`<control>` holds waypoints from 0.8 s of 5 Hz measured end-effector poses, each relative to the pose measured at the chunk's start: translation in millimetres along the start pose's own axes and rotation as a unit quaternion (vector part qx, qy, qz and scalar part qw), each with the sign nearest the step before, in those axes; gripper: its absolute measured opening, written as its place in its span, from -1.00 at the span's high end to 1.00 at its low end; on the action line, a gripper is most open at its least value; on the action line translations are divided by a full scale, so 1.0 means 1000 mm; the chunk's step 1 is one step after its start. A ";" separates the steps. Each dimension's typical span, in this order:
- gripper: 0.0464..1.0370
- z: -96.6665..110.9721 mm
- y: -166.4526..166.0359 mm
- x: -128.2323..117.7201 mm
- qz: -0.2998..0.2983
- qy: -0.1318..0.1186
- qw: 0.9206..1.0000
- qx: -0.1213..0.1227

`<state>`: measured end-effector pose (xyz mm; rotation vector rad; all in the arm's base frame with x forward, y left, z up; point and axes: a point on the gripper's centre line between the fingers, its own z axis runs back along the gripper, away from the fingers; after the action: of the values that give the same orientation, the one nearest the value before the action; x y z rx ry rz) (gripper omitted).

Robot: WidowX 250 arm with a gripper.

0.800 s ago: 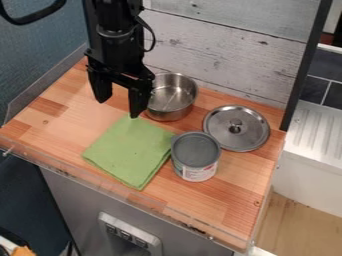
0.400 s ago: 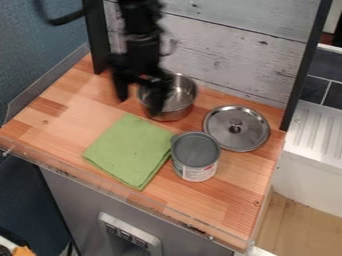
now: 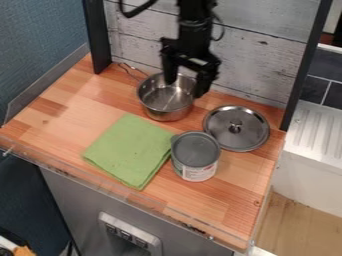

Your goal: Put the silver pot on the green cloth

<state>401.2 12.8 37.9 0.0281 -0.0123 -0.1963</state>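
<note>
The silver pot (image 3: 163, 101) sits below the spread claw (image 3: 185, 89), which seems to straddle its rim.

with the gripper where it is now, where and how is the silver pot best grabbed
Probably by the rim of the silver pot, from above: it stands upright and open, so one jaw could go inside the thin wall and one outside, perhaps on the side nearest the gripper.

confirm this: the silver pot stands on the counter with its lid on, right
The lid is off: the camera view shows it lying to the right of the silver pot, which does stand on the counter.
</note>
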 end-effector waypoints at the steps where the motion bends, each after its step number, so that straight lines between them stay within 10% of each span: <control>1: -0.93 -0.008 -0.007 0.014 -0.007 0.019 1.000 0.017; 4: -0.87 -0.024 -0.003 -0.016 -0.001 0.012 0.997 0.074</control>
<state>385.6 13.4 13.9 0.1791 -0.0021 -0.1974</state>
